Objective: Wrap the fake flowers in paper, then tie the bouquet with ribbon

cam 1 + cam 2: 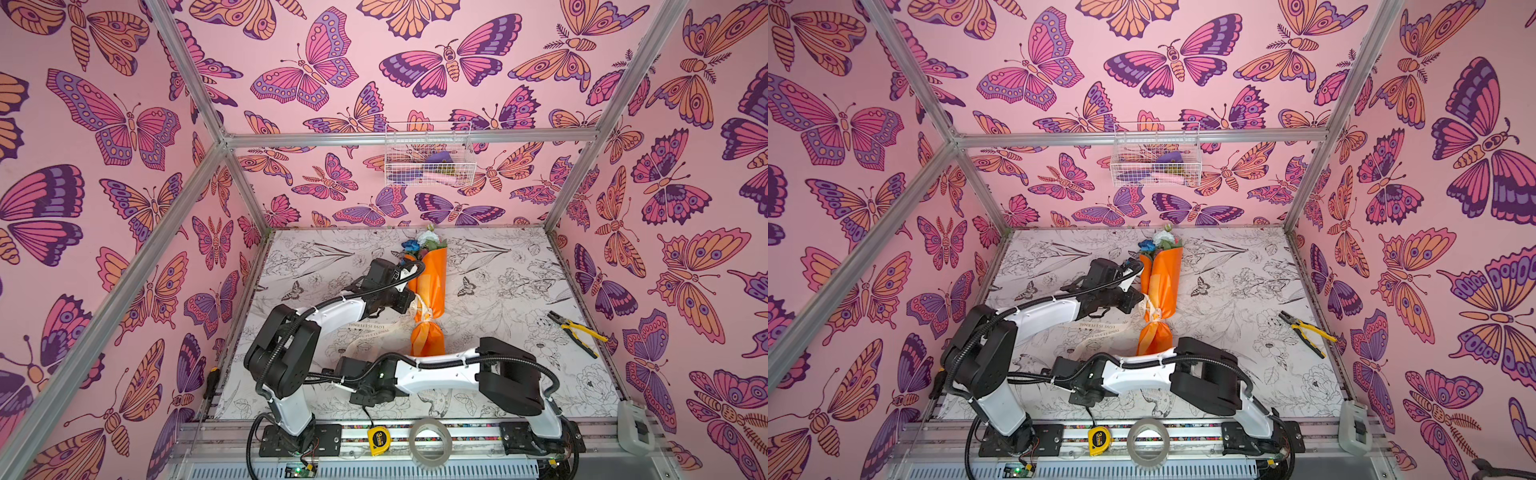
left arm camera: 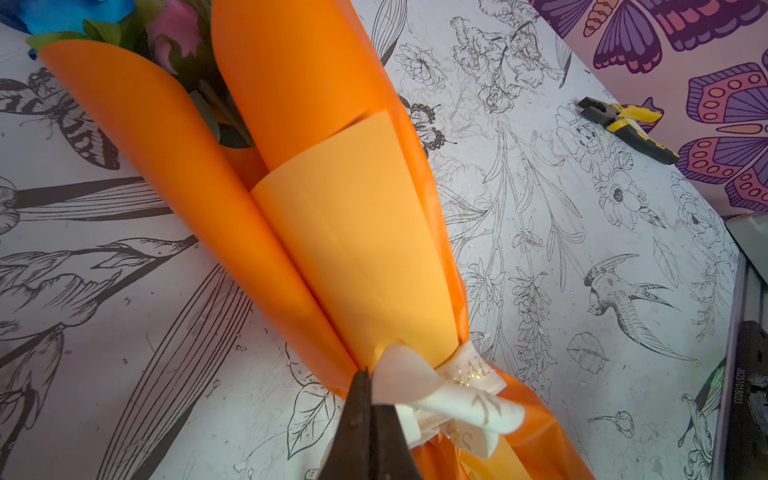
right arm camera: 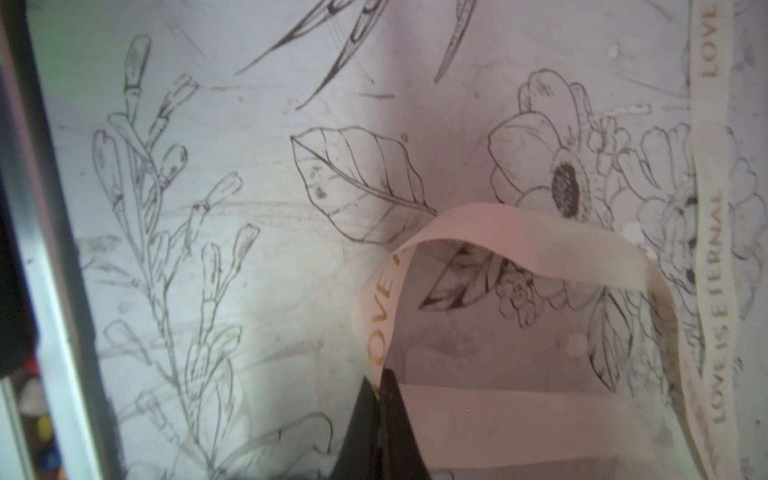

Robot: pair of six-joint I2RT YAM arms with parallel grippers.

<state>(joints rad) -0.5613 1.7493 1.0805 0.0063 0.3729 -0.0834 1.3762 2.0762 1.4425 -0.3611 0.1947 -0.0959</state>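
Note:
The bouquet of fake flowers (image 1: 430,286) lies lengthwise on the printed table in both top views, wrapped in orange paper, its blue and white blooms (image 1: 419,242) at the far end. A cream printed ribbon (image 2: 469,399) is knotted around its narrow waist. My left gripper (image 2: 368,382) sits right at that knot, jaws shut on a ribbon loop. The ribbon's long tail (image 3: 519,241) curls over the table to my right gripper (image 3: 379,384), which is shut on it near the table's front left. In the top views the right fingertips are hidden under the wrist.
Yellow-handled pliers (image 1: 577,332) lie by the right wall. A yellow tape measure (image 1: 377,439) and a tape roll (image 1: 430,442) rest on the front rail, a screwdriver (image 1: 211,382) at front left. A wire basket (image 1: 428,156) hangs on the back wall.

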